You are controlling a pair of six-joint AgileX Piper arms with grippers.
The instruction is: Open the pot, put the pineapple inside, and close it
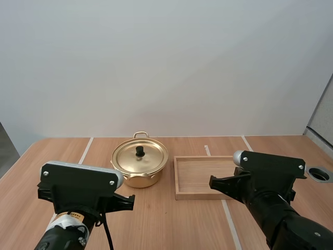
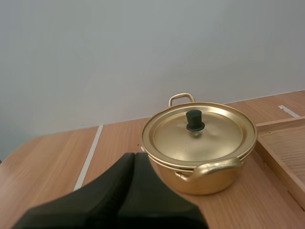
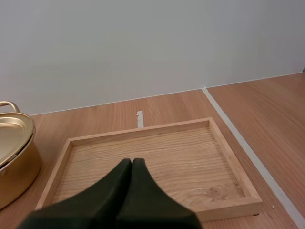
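Note:
A golden pot (image 1: 139, 164) with two loop handles stands at the middle of the wooden table, its golden lid (image 1: 140, 158) with a black knob (image 1: 140, 151) resting on it. The left wrist view has the pot (image 2: 200, 148) just ahead of my left gripper (image 2: 134, 157), whose fingers lie together, shut on nothing. My right gripper (image 3: 131, 163) is shut too, its tips held over the near side of an empty wooden tray (image 3: 147, 167). Beside that tray, the pot's edge (image 3: 14, 152) shows.
The wooden tray (image 1: 208, 177) lies right of the pot, almost touching it. White tape lines (image 1: 85, 151) run across the table. A round grommet hole (image 1: 318, 174) sits near the right edge. Both arm housings hang over the table's near part.

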